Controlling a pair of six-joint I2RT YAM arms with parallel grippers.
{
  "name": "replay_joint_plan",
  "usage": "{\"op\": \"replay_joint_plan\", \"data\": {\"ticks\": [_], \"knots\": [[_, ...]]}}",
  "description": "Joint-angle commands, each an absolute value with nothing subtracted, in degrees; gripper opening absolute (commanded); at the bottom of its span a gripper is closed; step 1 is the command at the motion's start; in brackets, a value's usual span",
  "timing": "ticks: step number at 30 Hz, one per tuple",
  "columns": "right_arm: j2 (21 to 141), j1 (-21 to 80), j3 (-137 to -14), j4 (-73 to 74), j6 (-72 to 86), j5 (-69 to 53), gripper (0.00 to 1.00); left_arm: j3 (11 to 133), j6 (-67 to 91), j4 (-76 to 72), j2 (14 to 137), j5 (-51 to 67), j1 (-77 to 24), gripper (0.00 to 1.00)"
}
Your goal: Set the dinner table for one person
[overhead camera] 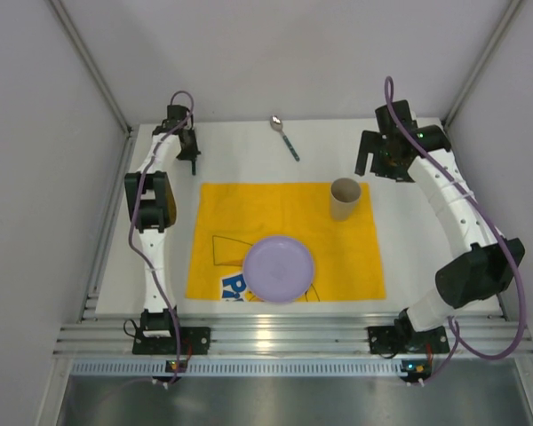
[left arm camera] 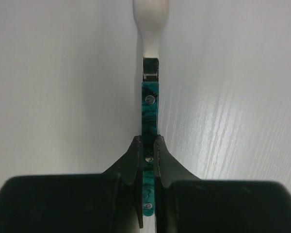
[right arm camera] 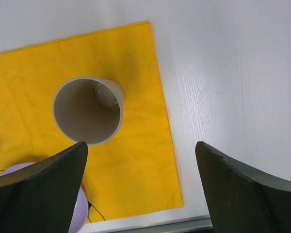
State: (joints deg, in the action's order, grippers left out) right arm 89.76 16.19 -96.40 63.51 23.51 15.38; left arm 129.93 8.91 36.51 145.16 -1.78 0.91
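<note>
Two pieces of cutlery matter here: a spoon point(overhead camera: 284, 137) lying loose on the far side of the white worktop point(overhead camera: 240, 146), and a teal-handled utensil point(left arm camera: 149, 116) clamped between the closed fingers of the left hand point(left arm camera: 148, 145). Its long axis runs straight out ahead of the hand, white end leading; what kind of utensil that end makes it I cannot tell. Seen from above, this hand sits at the worktop's far-left corner. The yellow placemat point(overhead camera: 249, 213) begins just toward its 5 o'clock, and the purple plate point(overhead camera: 278, 268) lies further along that line. I judge the left arm the nearer one for the bare strip of mat at the plate's 9 o'clock. The side wall is close at the hand's 9 o'clock, with open worktop at 3. The right hand point(right arm camera: 140, 148) hangs empty, fingers spread wide — the cup point(overhead camera: 344, 199) at its 7 o'clock
</note>
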Motion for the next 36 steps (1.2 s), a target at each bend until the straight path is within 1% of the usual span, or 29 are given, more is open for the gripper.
{"op": "replay_joint_plan", "data": {"ticks": [1, 3, 5, 8, 10, 11, 12, 14, 15, 17, 18, 21, 24, 27, 32, 33, 35, 36], "knots": [[86.58, 15.29, -95.98, 62.23, 22.59, 14.94, 0.93, 125.7, 8.96, 36.92, 138.36, -0.37, 1.41, 0.0], [85.18, 15.21, -95.36, 61.79, 22.5, 15.03, 0.94, 122.54, 10.27, 34.64, 133.71, -0.26, 0.62, 0.0], [83.86, 15.21, -94.4, 61.44, 22.59, 14.59, 0.95, 117.27, 11.51, 33.58, 126.59, -0.26, 0.26, 0.0], [81.66, 15.12, -92.47, 60.38, 23.02, 13.72, 0.98, 108.75, 11.69, 33.57, 116.83, -0.35, -3.85, 0.0], [80.6, 15.03, -91.5, 60.38, 23.29, 12.92, 1.0, 101.1, 11.08, 33.75, 112.09, -0.26, -5.35, 0.0], [79.29, 15.03, -91.23, 60.47, 23.81, 11.96, 1.0, 98.29, 11.25, 33.92, 107.97, -0.35, -6.49, 0.0], [78.58, 15.03, -90.71, 60.56, 23.91, 11.34, 1.0, 92.69, 11.51, 34.27, 105.49, -0.26, -6.94, 0.0], [76.39, 14.94, -90.09, 60.82, 24.43, 9.42, 1.0, 86.78, 13.26, 34.37, 98.92, -0.26, -8.17, 0.0], [75.59, 15.03, -89.22, 60.99, 24.52, 8.8, 1.0, 81.53, 13.88, 35.15, 96.96, -0.35, -8.52, 0.0], [73.32, 15.03, -88.16, 61.43, 24.52, 7.39, 1.0, 76.14, 16.33, 35.33, 91.44, 1.93, -9.84, 0.0], [72.6, 15.03, -87.11, 61.7, 24.61, 6.95, 1.0, 71.15, 17.22, 35.42, 89.75, 1.24, -10.71, 0.0], [69.71, 15.03, -85.35, 62.75, 24.52, 5.98, 1.0, 62.88, 21.26, 35.68, 83.0, -1.39, -14.93, 0.0], [66.63, 14.94, -83.06, 63.02, 24.17, 5.01, 1.0, 56.35, 26.0, 35.33, 78.77, -1.67, -18.62, 0.0], [64.6, 14.94, -80.96, 63.63, 23.47, 4.66, 1.0, 51.7, 29.96, 34.45, 77.17, -1.32, -20.83, 0.0], [61.27, 14.94, -78.58, 64.86, 22.68, 4.92, 1.0, 48.69, 32.96, 35.5, 77.17, -2.02, -23.46, 0.0], [60.82, 14.94, -77.88, 65.04, 22.76, 4.92, 1.0, 49.04, 33.13, 35.94, 77.08, -2.37, -23.9, 0.14], [59.69, 14.94, -77.08, 65.04, 22.76, 4.83, 1.0, 49.83, 33.57, 37.08, 76.03, -3.6, -24.78, 0.34], [59.33, 15.03, -76.38, 65.21, 22.76, 4.83, 1.0, 50.97, 33.49, 37.61, 75.59, -3.78, -24.87, 0.48]]}}
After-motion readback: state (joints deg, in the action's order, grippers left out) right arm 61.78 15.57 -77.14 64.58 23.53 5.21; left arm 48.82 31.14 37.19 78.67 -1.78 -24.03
